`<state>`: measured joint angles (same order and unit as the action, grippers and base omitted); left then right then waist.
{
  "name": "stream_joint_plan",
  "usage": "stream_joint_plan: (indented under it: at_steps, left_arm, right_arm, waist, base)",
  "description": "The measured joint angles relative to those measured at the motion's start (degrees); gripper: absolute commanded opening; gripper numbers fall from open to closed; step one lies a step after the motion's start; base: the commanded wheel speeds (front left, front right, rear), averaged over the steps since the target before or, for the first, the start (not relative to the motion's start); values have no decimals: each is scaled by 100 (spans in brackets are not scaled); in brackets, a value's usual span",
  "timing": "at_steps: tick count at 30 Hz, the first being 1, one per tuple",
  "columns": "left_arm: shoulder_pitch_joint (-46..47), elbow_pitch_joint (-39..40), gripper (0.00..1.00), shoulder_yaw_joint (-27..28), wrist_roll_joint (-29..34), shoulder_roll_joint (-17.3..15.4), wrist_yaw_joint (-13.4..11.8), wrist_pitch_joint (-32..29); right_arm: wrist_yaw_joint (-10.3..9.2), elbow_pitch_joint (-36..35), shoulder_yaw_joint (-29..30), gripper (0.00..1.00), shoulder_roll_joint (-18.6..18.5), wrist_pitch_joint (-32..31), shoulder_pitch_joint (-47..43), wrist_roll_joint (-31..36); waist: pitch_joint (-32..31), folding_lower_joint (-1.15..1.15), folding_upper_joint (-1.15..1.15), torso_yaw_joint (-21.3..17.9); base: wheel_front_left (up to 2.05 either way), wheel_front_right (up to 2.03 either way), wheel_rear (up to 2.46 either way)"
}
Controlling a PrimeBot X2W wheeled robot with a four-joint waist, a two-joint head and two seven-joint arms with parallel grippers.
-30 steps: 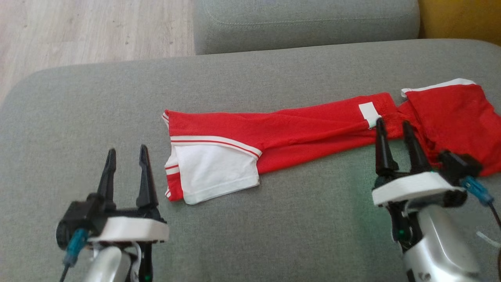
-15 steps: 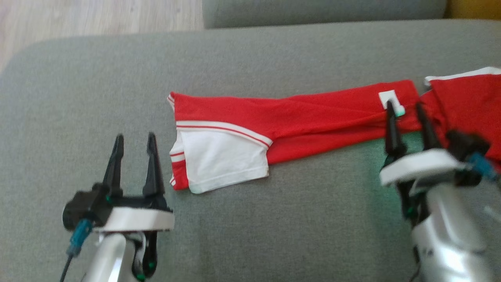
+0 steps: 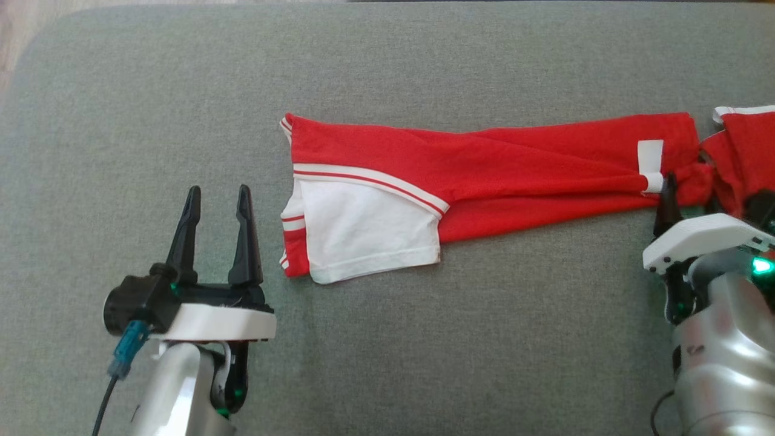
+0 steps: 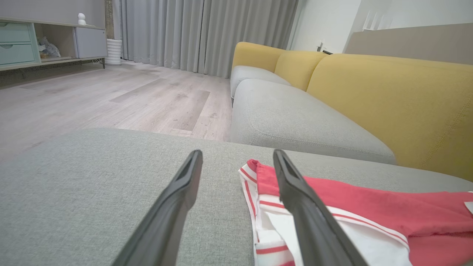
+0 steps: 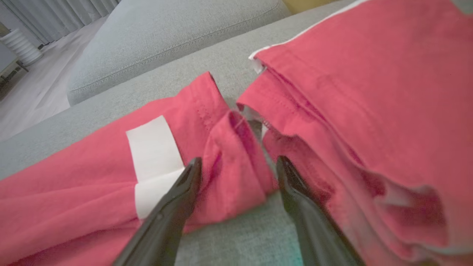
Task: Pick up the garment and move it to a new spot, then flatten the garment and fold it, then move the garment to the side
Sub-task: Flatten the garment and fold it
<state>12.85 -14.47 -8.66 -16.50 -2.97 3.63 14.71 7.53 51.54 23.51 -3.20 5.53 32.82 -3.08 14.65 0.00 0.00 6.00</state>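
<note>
Since a second ago my head has tipped down and the whole view has slid, but on the cushion [image 3: 424, 60] the garment [image 3: 514, 163] lies where it was, a long red strip whose white end sits just beside my left gripper [image 3: 218, 191], fingers spread and empty. My right gripper [image 5: 239, 160], spread too, straddles the bunched fold by the white tag [image 5: 153, 147] without pinching it. I judge I am mid-fold: next, close my right gripper alone on the bunched fold and move that end.
</note>
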Motion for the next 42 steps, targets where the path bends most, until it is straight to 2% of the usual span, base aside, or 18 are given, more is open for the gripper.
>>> stream_joint_plan:
  at_steps: [4,10,11,12,13,22,32,36,40,42]
  left_arm:
    - [24,-4,100,62,59,14,48,0]
    - [120,-19,100,127,103,27,100,0]
    - [136,-19,100,131,127,30,101,0]
    - [142,-20,100,134,147,32,108,0]
    - [143,-22,100,137,147,34,112,0]
    - [119,-114,100,244,155,45,148,0]
    - [-147,-114,100,290,187,48,149,0]
    - [-291,-115,100,283,185,48,148,0]
    - [-424,-113,100,275,140,48,143,0]
    - [-475,-110,100,266,136,47,143,0]
  right_arm:
    - [0,413,129,100,-4,55,309,14]
    - [0,894,-38,100,-29,258,634,10]
    - [0,966,-83,78,-44,272,673,0]
    - [0,1031,-140,18,-56,301,710,-4]
    - [0,1095,-208,0,-60,325,744,-5]
    - [0,1260,-771,0,-32,769,717,-510]
    - [0,249,-391,0,-59,864,-148,-471]
    - [0,-261,-383,0,-59,795,-242,-447]
    - [0,-810,-890,0,-38,492,-397,-595]
    - [0,-950,-1345,0,-38,385,-498,-931]
  waist:
    - [39,0,0,-19]
    - [96,0,0,-91]
    - [101,0,0,-103]
    - [103,0,0,-115]
    - [100,0,0,-128]
    - [-202,0,0,-301]
    - [-722,-1,0,-504]
    - [-925,-1,0,-530]
    - [-1151,-1,0,-467]
    - [-1229,-1,0,-404]
  base:
    - [0,0,0]
    - [0,0,0]
    - [0,0,0]
    - [0,0,0]
    - [0,0,0]
    - [0,0,0]
    - [0,0,0]
    - [0,0,0]
    - [0,0,0]
    - [0,0,0]
